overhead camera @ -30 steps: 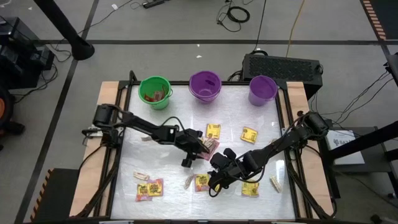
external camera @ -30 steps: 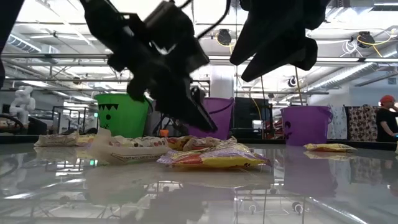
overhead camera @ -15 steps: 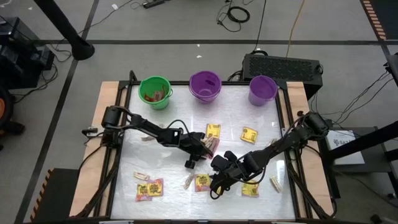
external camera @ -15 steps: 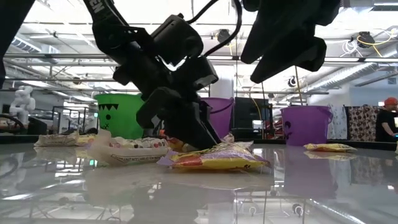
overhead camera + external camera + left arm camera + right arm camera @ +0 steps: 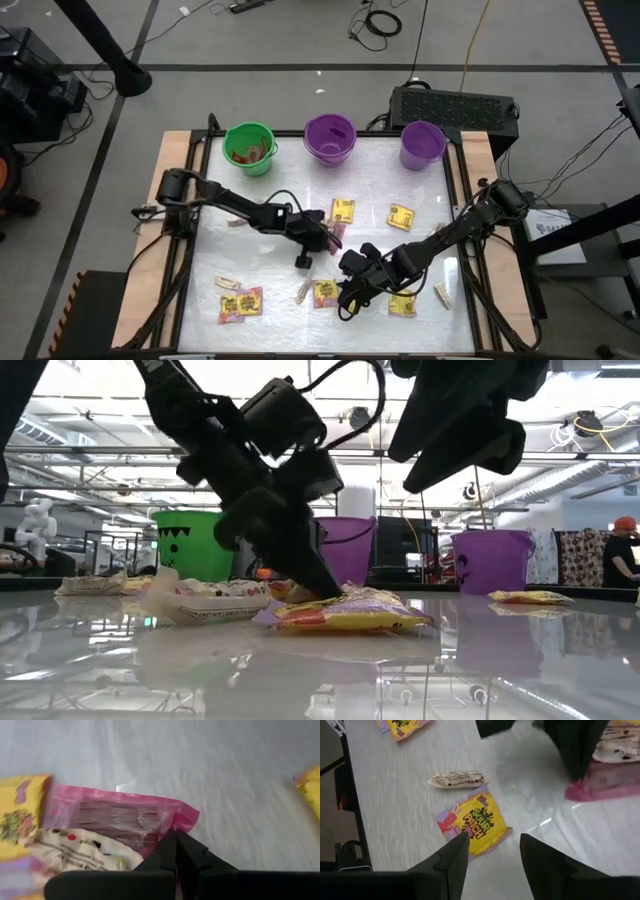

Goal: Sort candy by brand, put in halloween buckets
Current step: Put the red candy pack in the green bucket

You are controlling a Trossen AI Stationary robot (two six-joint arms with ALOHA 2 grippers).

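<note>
My left gripper (image 5: 176,851) is pinched on the corner of the pink packet (image 5: 117,817) mid-worktop, and such a thin hold could slip or drag the overlapping tan piece (image 5: 80,855) along.

A pink packet (image 5: 120,817) with dark red stripes is lying just ahead of the black left tool (image 5: 176,851); beside it, a cream piece (image 5: 80,855) is showing dark dotted print, and a yellow packet (image 5: 20,812) purple edging.
</note>
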